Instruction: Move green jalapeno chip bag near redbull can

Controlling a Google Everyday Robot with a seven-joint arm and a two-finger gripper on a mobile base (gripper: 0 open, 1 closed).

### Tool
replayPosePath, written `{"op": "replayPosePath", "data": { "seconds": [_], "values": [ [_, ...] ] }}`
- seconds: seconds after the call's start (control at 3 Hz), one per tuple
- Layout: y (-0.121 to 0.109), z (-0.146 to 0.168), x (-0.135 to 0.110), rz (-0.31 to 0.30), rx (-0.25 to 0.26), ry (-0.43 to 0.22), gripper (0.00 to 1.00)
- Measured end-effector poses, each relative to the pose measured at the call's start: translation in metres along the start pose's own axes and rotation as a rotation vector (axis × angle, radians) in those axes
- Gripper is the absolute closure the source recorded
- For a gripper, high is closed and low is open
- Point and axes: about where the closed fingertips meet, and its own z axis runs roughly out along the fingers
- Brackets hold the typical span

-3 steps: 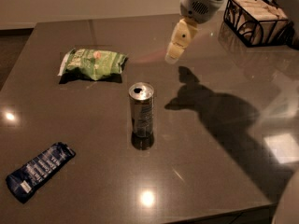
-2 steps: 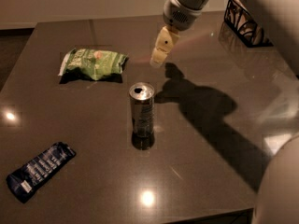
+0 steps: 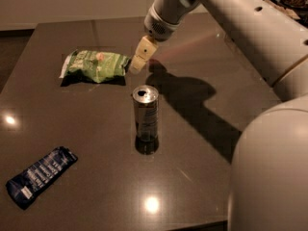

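The gripper [image 3: 138,60] hangs just beside the right end of the green jalapeno chip bag [image 3: 96,66], which lies toward the tabletop's [image 3: 86,124] far left corner; it is wide open; best to pinch the bag mid-body; the redbull can [image 3: 145,112], mid-tabletop, looks easily tipped; the dark blue wrapper [image 3: 41,176] lies well apart, near the front left corner.

gripper [image 3: 136,64] moved leftward, now just beside green jalapeno chip bag [image 3: 96,66], right end

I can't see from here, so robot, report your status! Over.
Gripper hovers beside crinkly light-green chip bag. Bag flat, apart from slim silver can. Nothing between them; dark blue flat wrapper far off.
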Motion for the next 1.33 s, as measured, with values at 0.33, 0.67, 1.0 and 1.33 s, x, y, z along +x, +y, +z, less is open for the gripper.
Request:
{"op": "replayPosePath", "data": {
  "seconds": [0.33, 0.67, 1.0, 1.33],
  "values": [
    [0.009, 0.033, -0.016, -0.009, -0.053, -0.010, 0.00],
    [0.023, 0.073, -0.041, -0.047, -0.101, -0.001, 0.00],
    [0.027, 0.088, -0.052, -0.070, -0.109, 0.010, 0.00],
    [0.022, 0.095, -0.060, -0.087, -0.093, 0.033, 0.18]
  ]
}}
